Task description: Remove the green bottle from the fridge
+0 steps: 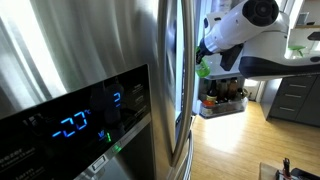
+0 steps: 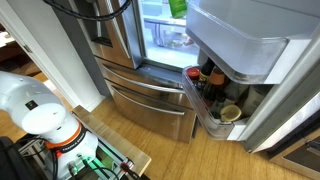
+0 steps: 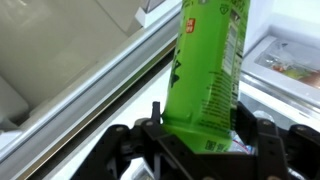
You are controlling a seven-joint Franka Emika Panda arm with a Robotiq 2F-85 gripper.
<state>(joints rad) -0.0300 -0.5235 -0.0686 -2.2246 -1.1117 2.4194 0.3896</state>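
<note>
Green bottle (image 3: 205, 70): light-green plastic with a printed label. I have it held in the gripper (image 3: 205, 140), high on its body.
Gripper state: clamped on the green bottle. In the wrist view the dark fingers (image 3: 150, 128) press on both sides of it with no gap showing.
Direction from gripper: the bottle hangs down crosswise to the fingers, from bottom centre of the wrist view to the top edge.
Long axis: near vertical in the wrist view, leaning slightly right towards the top. Its top end is cut off, so I cannot see the cap.
Place in the scene: in an exterior view the bottle (image 1: 203, 68) sits right of centre in the upper half, just beside the edge of the fridge (image 1: 60, 50) door, with the white arm (image 1: 250, 25) coming in from the upper right. In an exterior view it (image 2: 178, 8) shows at the top edge, in front of the lit interior.
What the move turns on: I judge the bottle is at the mouth of the opening, so the pull should go straight back towards the arm, away from the door edge and the door shelf (image 2: 214, 128).
Count, task items: one green bottle, one fridge, one arm, one gripper.
Count, others: several dark jars (image 2: 205, 80) in the door shelf, too crowded to number; one dispenser panel (image 1: 75, 120) with blue digits.
</note>
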